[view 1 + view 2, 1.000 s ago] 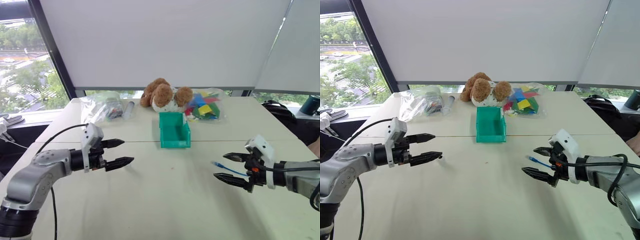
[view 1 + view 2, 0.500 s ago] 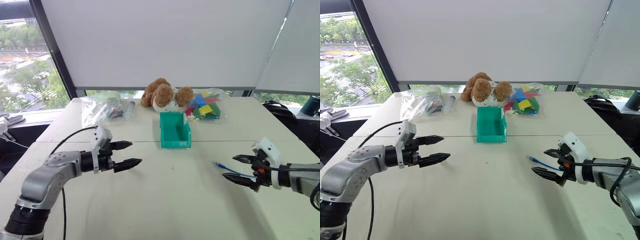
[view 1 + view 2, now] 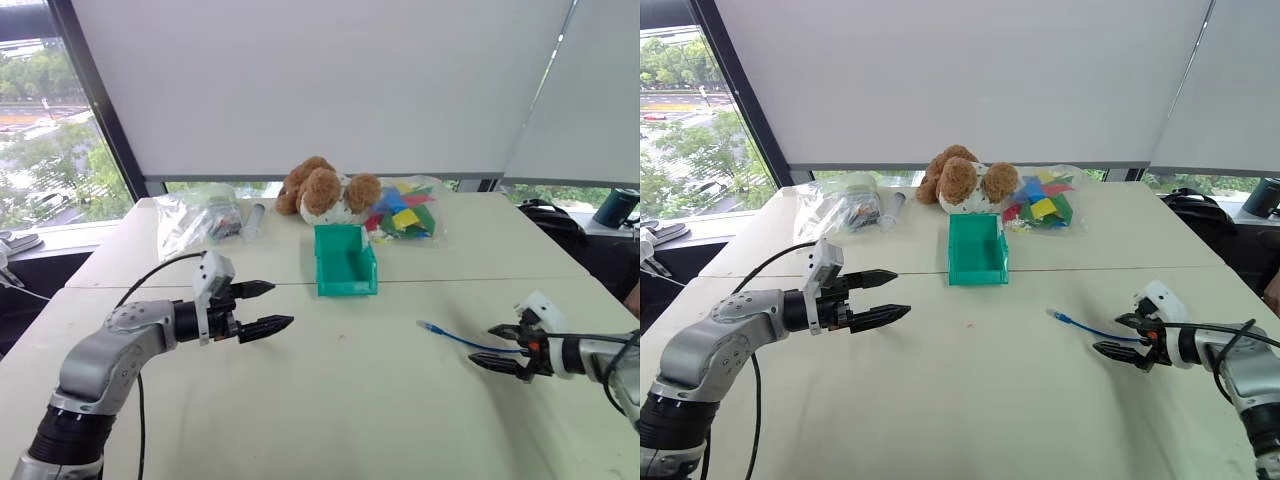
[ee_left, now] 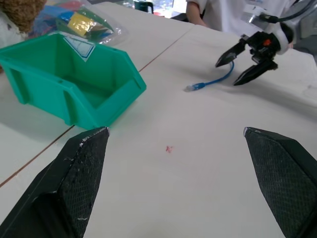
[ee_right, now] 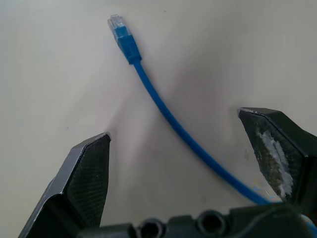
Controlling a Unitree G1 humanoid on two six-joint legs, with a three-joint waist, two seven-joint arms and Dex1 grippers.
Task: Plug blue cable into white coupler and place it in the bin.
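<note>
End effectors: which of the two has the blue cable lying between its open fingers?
The right end effector, low over the table with the blue cable between its fingers. The left end effector hovers apart, nothing between its fingers.

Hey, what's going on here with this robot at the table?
The robot's right tool sits low over the table with its jaws open around the blue cable, which lies flat and is not yet gripped. The left tool hovers open on the other side, holding nothing. The teal bin stands empty between them, farther back, in front of a teddy bear and a bag of coloured blocks.
</note>
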